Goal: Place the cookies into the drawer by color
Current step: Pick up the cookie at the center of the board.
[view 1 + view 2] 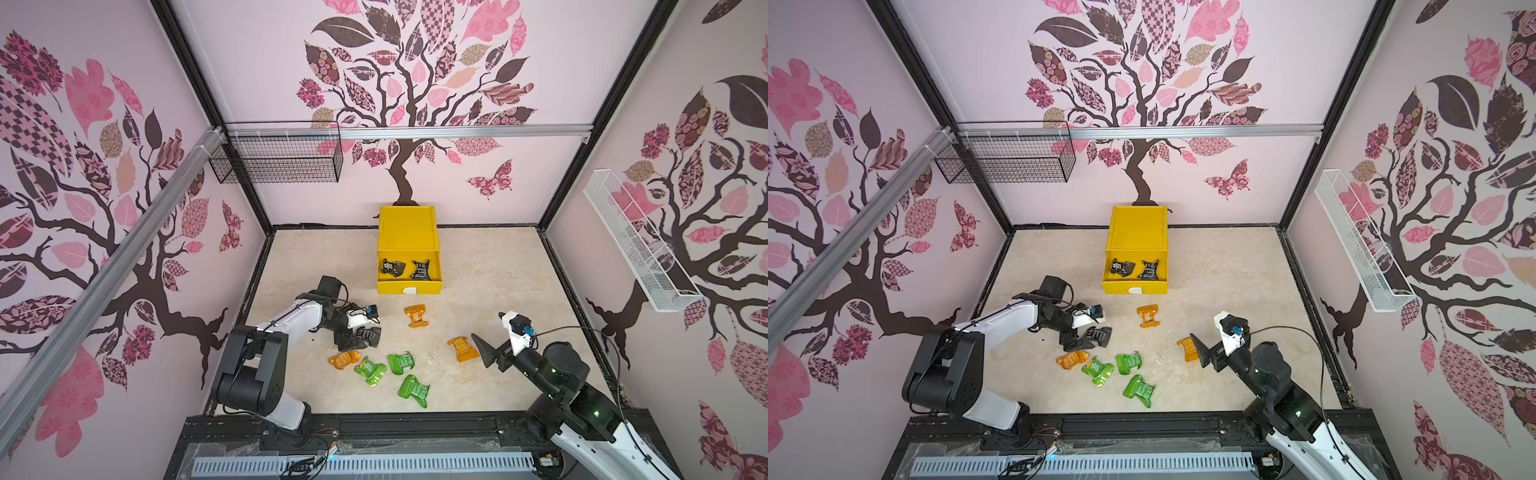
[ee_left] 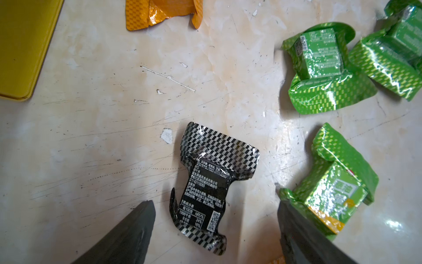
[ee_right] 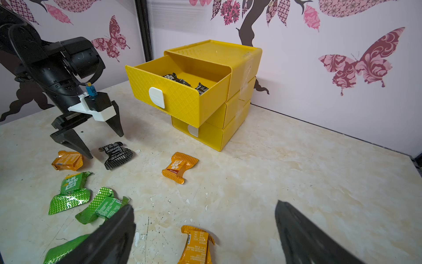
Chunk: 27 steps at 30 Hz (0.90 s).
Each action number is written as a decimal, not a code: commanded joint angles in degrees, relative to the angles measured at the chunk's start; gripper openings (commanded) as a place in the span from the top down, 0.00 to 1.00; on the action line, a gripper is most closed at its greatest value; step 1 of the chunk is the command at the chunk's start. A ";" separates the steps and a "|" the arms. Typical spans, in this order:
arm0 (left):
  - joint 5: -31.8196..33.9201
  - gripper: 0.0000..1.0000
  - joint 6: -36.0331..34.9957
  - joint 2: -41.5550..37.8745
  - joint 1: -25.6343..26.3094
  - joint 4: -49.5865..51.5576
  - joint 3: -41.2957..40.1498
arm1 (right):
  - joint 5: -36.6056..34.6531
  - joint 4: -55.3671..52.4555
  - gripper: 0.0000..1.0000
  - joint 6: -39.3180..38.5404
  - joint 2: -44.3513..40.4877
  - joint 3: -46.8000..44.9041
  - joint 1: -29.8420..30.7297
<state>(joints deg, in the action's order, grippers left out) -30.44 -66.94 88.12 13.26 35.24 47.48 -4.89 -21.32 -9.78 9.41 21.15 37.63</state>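
The left arm's fingers (image 2: 127,235) are hanging spread on either side of a black cookie (image 2: 205,189), which is lying flat on the worktop (image 2: 91,137) a little in front of the yellow drawer chest (image 1: 409,232); neither finger is touching it. The chest's top drawer (image 3: 182,96) is standing pulled out with two black cookies (image 1: 392,267) inside, while the green cookies (image 1: 401,361) and orange cookies (image 1: 415,316) are lying loose on the worktop.

The main danger is sitting on one side: one green cookie (image 2: 328,196) is lying just beside one finger, and an orange cookie (image 3: 67,160) is crowding that finger in the right wrist view. Closing on this line, the finger could be dragging a flared green end inward, sending the wrong colour along or pushing the black packet askew. The foil is looking slick and flat (little for the tips to get under), so a shallow pinch could be catching only a crimped end and slipping on the lift.

The right arm's fingers (image 3: 109,240) are standing wide apart over another orange cookie (image 3: 198,244), holding nothing. The lower drawers (image 3: 205,137) appear shut beneath the overhanging top one, so an orange drop is looking blocked, and both arms reaching the chest together could be colliding.
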 commanded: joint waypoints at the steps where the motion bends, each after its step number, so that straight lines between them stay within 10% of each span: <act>1: 3.51 0.13 -4.05 2.02 1.61 0.26 0.91 | 0.03 0.90 0.01 -0.53 -0.97 0.11 -0.36; 13: 7.68 0.27 -2.06 6.79 4.01 -0.23 3.65 | 0.40 0.84 0.01 -0.60 -0.62 0.06 -0.45; 27: 9.37 0.69 -0.26 6.04 5.37 -2.57 3.25 | 0.30 1.07 0.01 -0.50 -1.62 0.05 -0.65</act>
<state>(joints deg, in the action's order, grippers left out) -20.88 -67.68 95.44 18.11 32.86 50.92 -4.34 -20.93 -10.15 8.25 20.93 37.26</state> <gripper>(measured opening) 0.356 0.993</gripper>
